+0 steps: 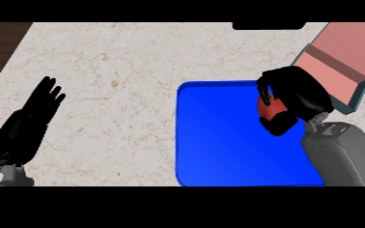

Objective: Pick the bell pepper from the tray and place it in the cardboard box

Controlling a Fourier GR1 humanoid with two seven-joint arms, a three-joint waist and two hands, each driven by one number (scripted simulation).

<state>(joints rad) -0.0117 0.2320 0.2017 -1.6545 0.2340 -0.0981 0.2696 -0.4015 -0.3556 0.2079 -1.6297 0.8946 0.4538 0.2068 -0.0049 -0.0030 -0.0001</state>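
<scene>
A red bell pepper (pixel 269 109) with a bit of green at its top shows between the fingers and thumb of my right hand (pixel 298 94), which is curled round it over the right part of the blue tray (pixel 221 140). Most of the pepper is hidden by the hand. The cardboard box (pixel 335 63), pinkish with a dark grey-green rim, lies at the right edge, just beyond and right of the hand. My left hand (pixel 32 116) rests open at the far left of the counter, fingers straight.
The tray lies on a light speckled counter (pixel 128 77). A dark wooden strip (pixel 10 38) borders the counter's top left. A black shape (pixel 269 25) sits at the counter's far edge.
</scene>
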